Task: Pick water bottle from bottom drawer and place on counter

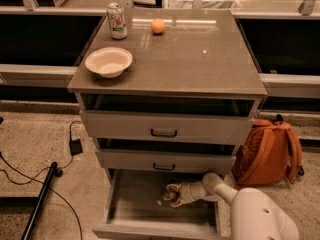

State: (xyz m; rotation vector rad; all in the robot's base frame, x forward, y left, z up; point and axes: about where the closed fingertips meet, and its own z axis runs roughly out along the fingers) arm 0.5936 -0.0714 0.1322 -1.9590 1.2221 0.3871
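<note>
Your gripper [172, 194] sat in the bottom drawer [132, 206], at the counter's [200, 59] six o'clock; you couldn't tell its grip, nor identify the glint [160, 202] at its eight o'clock.

white bowl [108, 61], printed can [117, 20], small orange [158, 26], rust-orange backpack [267, 151]

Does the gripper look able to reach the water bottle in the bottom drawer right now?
Likely yes: the bottom drawer is pulled out, and the gripper is inside it, right at the water bottle, with nothing between them.
</note>
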